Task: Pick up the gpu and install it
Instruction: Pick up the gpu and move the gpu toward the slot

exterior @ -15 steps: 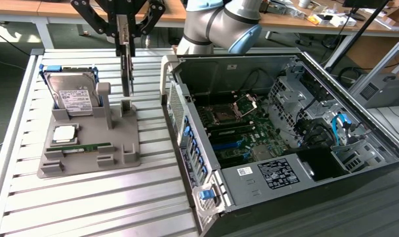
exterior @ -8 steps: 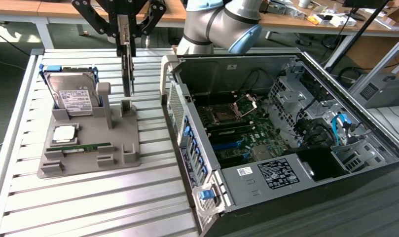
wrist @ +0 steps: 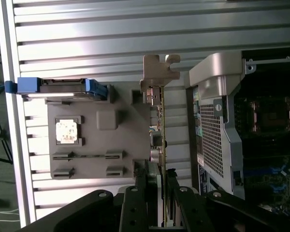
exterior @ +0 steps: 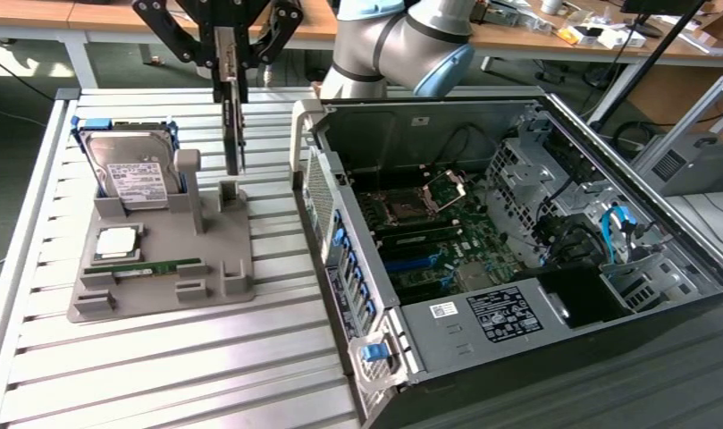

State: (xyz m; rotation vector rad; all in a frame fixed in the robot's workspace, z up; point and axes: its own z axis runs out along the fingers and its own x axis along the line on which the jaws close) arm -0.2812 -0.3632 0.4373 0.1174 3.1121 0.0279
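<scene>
Black hand (exterior: 229, 82), half-closed on gpu (exterior: 233, 138) (held edge-on), above grey holder (exterior: 158, 268)

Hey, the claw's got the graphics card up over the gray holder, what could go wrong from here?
The claw grips the graphics card by one narrow edge, so it may tilt or slip. Its lower end hangs well above the posts of the gray holder and should clear them on a sideways move. The open computer case has its near wall close by, and the card could clip it on the way over.
</scene>
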